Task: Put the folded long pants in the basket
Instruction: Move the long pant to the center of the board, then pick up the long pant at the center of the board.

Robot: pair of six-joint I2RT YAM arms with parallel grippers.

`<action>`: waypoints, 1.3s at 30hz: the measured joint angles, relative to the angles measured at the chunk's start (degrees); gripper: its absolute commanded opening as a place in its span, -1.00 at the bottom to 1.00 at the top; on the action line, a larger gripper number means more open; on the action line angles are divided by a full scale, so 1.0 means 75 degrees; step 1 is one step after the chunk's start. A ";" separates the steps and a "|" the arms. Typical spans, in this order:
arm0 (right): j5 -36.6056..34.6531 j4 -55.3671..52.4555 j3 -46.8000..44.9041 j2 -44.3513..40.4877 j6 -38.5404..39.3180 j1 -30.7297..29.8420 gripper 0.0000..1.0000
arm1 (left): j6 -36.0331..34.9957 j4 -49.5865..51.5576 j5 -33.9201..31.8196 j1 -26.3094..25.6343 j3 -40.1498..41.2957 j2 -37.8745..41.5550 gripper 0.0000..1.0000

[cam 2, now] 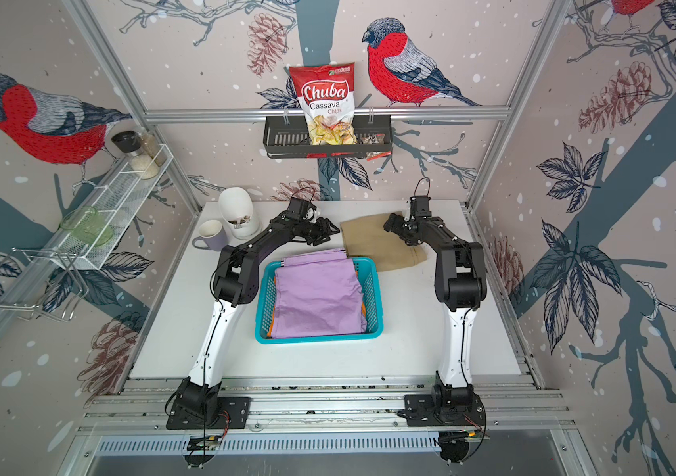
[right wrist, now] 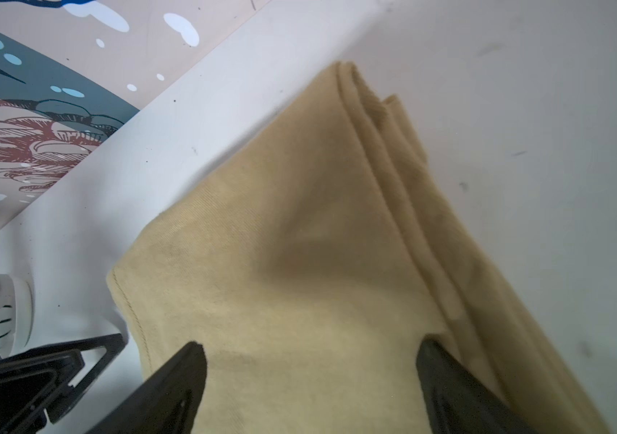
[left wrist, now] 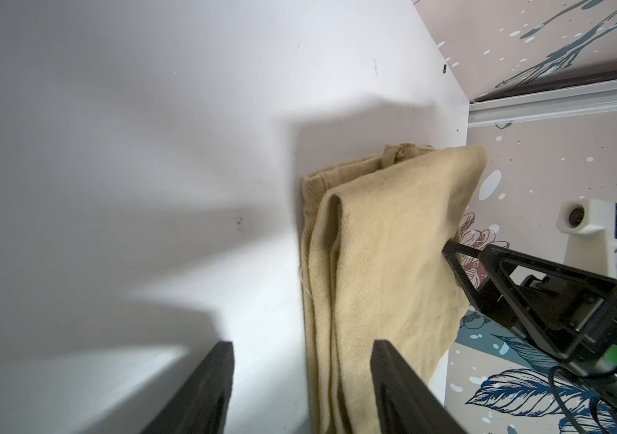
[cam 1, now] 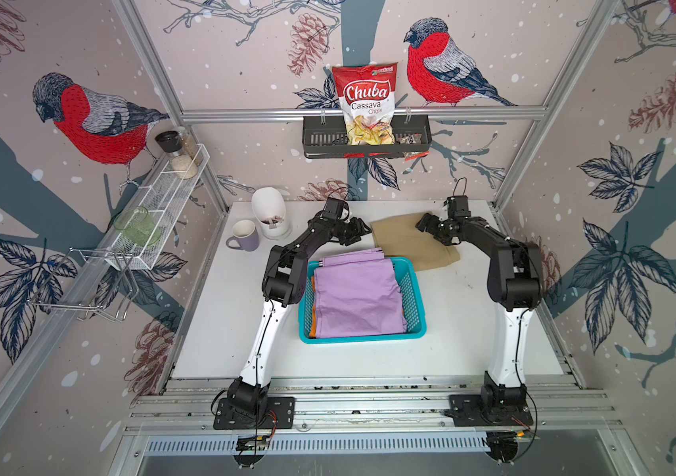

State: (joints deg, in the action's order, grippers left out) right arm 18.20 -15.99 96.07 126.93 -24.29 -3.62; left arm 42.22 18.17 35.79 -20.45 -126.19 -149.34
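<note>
— Behind the basket, on the desk: khaki pants, last pair out. Lilac pair already in.
— Jaws?
— Both of mine spread, pinching nothing. Left jaws straddle one side edge, right jaws hang over the other end. Next, I reckon: close on both ends, lift level, carry over the rim.

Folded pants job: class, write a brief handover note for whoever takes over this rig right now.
Left gripper: open, at the edge of the khaki pants.
Right gripper: open, over the khaki pants; neither holds them.
Lilac pants lie on top in the basket, orange pants under them. The khaki pants lie on the table behind the basket.
Done: two pairs in. Left: the khaki pair.
</note>
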 measured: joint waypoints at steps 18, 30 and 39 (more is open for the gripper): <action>0.1600 0.0160 -0.0525 0.0154 0.0898 0.0787 0.82 | 0.0309 -0.0219 0.0015 -0.0108 0.0382 0.0181 0.26; 0.2011 0.1134 -0.0618 0.0597 0.0294 0.0058 -0.61 | 0.0367 -0.0364 0.0047 -0.0119 0.0341 0.0096 0.25; 0.2133 0.1985 -0.1422 0.0315 -0.0711 0.0140 -1.00 | 0.0312 -0.0315 -0.0061 0.0093 0.0536 0.0251 0.27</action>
State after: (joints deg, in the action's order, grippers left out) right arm 34.20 -1.10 85.41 129.29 -29.63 -2.57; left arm 44.56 15.81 35.33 -19.75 -122.17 -147.46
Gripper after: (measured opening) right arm 0.151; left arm 0.629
